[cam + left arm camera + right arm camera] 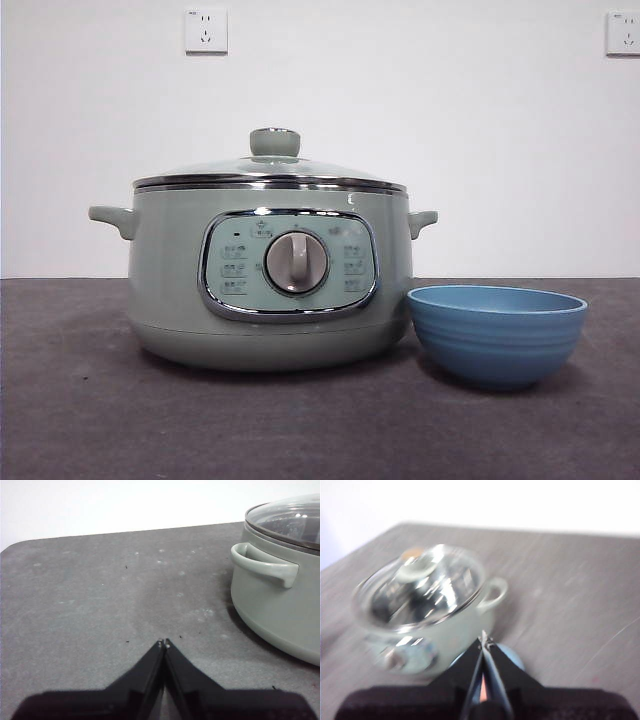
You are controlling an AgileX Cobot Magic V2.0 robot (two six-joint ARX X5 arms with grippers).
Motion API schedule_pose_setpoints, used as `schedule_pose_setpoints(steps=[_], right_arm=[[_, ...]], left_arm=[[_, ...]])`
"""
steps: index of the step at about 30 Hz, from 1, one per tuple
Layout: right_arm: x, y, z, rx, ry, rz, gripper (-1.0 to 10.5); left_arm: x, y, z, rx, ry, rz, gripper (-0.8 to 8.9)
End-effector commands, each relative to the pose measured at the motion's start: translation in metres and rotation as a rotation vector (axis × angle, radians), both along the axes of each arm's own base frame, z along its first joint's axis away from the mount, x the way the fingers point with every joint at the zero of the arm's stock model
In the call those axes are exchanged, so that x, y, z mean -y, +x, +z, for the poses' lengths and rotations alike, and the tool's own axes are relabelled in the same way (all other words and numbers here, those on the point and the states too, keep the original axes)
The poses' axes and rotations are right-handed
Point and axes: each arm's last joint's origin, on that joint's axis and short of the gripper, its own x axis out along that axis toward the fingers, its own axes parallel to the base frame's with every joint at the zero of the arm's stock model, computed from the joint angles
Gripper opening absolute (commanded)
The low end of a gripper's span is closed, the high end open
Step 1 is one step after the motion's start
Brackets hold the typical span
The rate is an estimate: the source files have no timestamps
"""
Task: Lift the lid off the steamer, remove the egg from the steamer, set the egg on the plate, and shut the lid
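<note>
Steamer [270,290]: round sage-green pot on grey tabletop [100,420], domed glass lid [272,170] seated. Ribbed blue plate [497,335] just beside. Left gripper [164,642], right gripper [483,639]: fingers together, empty.

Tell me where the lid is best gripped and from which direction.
Grip the lid by its round knob, coming straight down from above. The knob stands upright at the dome's centre, clear of everything, while the steel rim sits flush on the steamer.
</note>
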Motion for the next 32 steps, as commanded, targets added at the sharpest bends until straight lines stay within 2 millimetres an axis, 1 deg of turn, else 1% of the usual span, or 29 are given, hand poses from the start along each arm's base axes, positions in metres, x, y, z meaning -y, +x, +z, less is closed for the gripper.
schedule_pose_setpoints(steps=[1,5,10,13,19,24,32], right_arm=[[0.005,0.006,-0.023,0.076,0.003,-0.068,0.0],[0.012,0.009,-0.055,0.158,0.010,-0.152,0.0],[0.016,0.014,-0.093,0.229,0.013,-0.202,0.0],[0.016,0.016,-0.115,0.226,0.013,-0.206,0.0],[0.016,0.017,-0.148,0.167,0.050,-0.213,0.0],[0.017,0.016,-0.155,0.096,0.032,-0.237,0.0],[0.017,0.016,-0.155,0.085,0.056,-0.243,0.0]], left_arm=[[0.000,0.000,-0.004,-0.012,-0.006,0.005,-0.04],[0.000,0.000,-0.004,-0.012,-0.006,0.005,-0.04],[0.000,0.000,-0.004,-0.012,-0.006,0.005,-0.04],[0.000,0.000,-0.004,-0.012,-0.006,0.005,-0.04],[0.000,0.000,-0.004,-0.012,-0.006,0.005,-0.04],[0.000,0.000,-0.004,-0.012,-0.006,0.005,-0.04],[0.000,0.000,-0.004,-0.012,-0.006,0.005,-0.04]])
